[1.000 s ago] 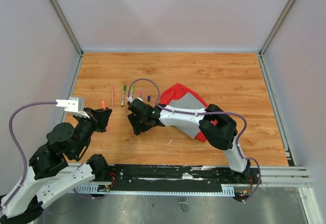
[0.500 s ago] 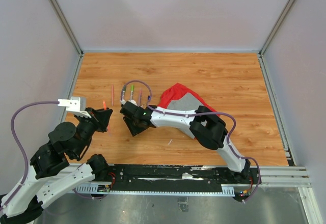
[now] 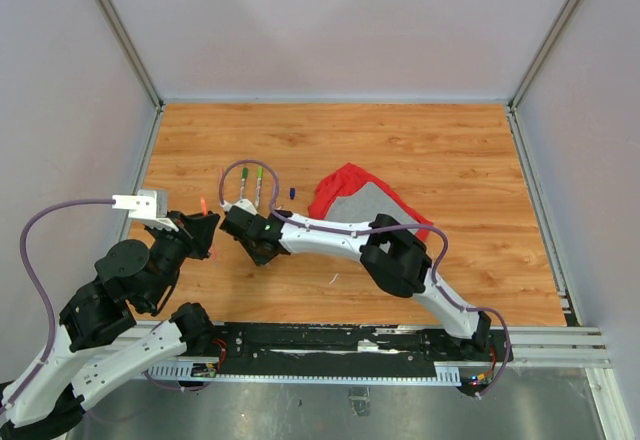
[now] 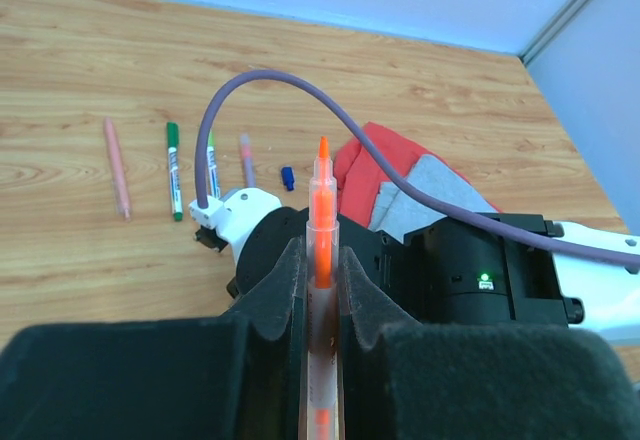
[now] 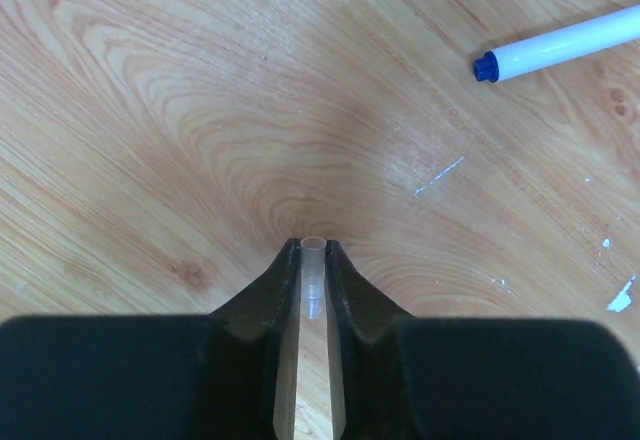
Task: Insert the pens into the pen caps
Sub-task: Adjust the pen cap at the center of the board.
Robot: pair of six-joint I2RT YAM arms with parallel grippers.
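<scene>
My left gripper (image 4: 322, 255) is shut on an orange pen (image 4: 321, 200), whose uncapped orange tip points up and away; the pen tip also shows in the top view (image 3: 203, 204). My right gripper (image 5: 313, 250) is shut on a small clear pen cap (image 5: 313, 260), open end forward, just above the wood. In the top view the right gripper (image 3: 234, 228) sits close to the right of the left gripper (image 3: 198, 228). Loose on the table lie a pink pen (image 4: 117, 167), a green pen (image 4: 174, 170), a purplish pen (image 4: 245, 160) and a blue cap (image 4: 287, 177).
A red-and-grey cloth (image 3: 360, 200) lies right of centre, partly under the right arm. A white pen with a blue end (image 5: 560, 45) lies ahead and right of the right gripper. The right arm's purple cable (image 4: 270, 85) loops over the pens.
The right gripper has moved left across the table toward the left gripper, its arm stretching over the cloth. The left gripper with the orange pen has stayed put.
</scene>
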